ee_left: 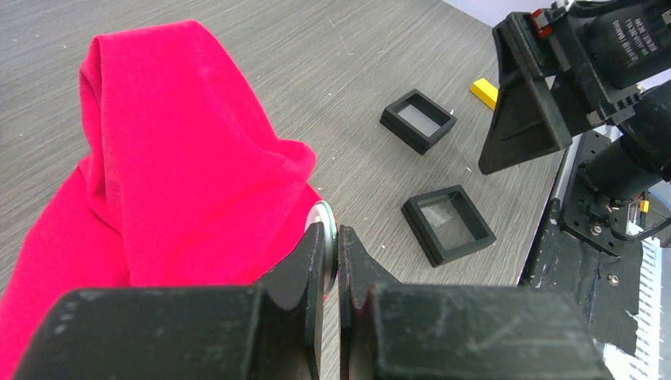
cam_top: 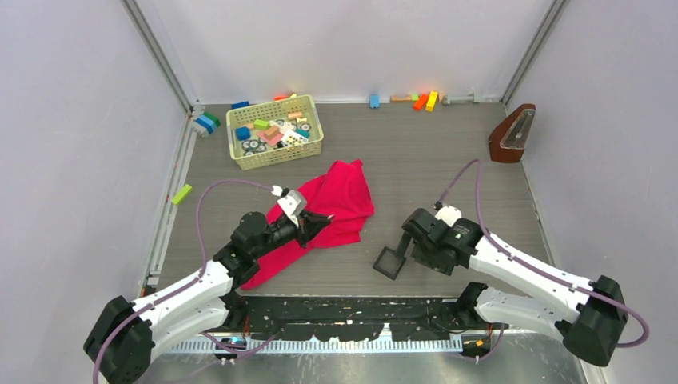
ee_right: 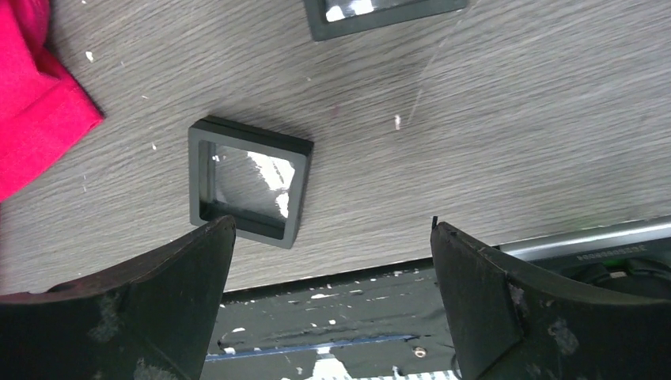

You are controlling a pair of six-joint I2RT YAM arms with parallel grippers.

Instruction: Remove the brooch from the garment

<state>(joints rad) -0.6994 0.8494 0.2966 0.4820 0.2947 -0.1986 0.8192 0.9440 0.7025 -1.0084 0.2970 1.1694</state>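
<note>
The crimson-pink garment (cam_top: 340, 200) lies crumpled at the table's middle, its folds filling the left of the left wrist view (ee_left: 174, 158). My left gripper (cam_top: 318, 226) (ee_left: 339, 233) is shut on the brooch (ee_left: 323, 211), a thin pale round disc held edge-on at the garment's lower right edge. Whether it is still pinned to the cloth I cannot tell. My right gripper (cam_top: 397, 250) (ee_right: 332, 228) stands open and empty just above a small black square tray (ee_right: 249, 180) (cam_top: 389, 262). A corner of the garment (ee_right: 32, 103) shows at the far left of the right wrist view.
A second black tray (ee_left: 418, 119) (ee_right: 380, 12) lies beyond the first (ee_left: 449, 223). A yellow basket (cam_top: 276, 102) of toy blocks stands at the back left, loose blocks (cam_top: 424, 100) line the back wall, and a brown wedge-shaped object (cam_top: 512, 134) sits at the back right.
</note>
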